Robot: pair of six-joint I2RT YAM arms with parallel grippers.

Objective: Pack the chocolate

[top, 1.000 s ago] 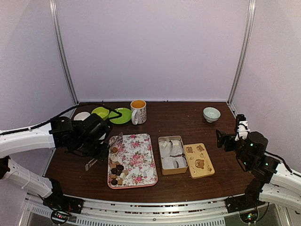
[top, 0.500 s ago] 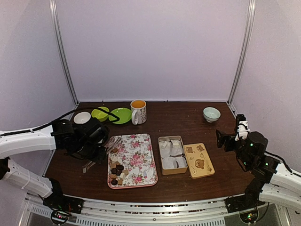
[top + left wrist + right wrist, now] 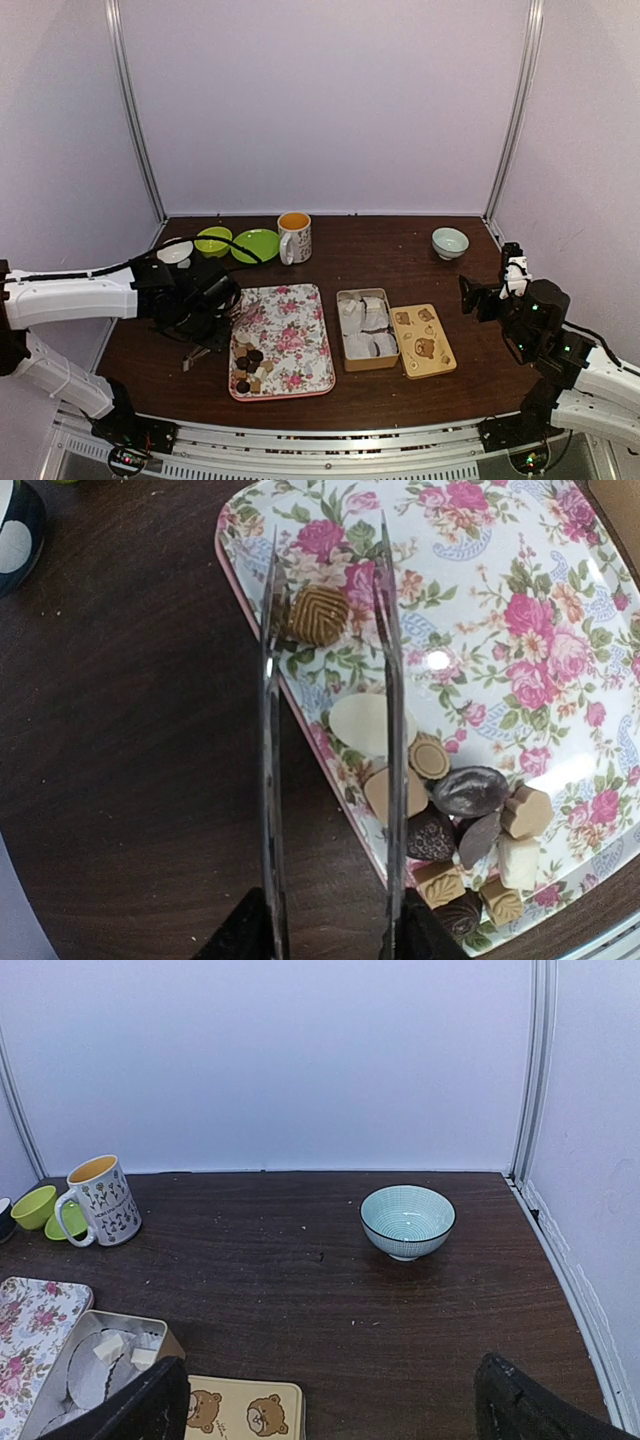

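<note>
Tan, ridged chocolate [image 3: 318, 615] sat squarely between the blades of the tongs [image 3: 386, 680], dead ahead of the left hand [image 3: 330, 938], at the corner of the floral tray [image 3: 520, 570]. That hand pinched the tongs, blades parted; the right hand [image 3: 333, 1408] gaped empty, well apart.

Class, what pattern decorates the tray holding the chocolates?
The tray has pink roses and green leaves on white, clearest in the left wrist view.
</note>
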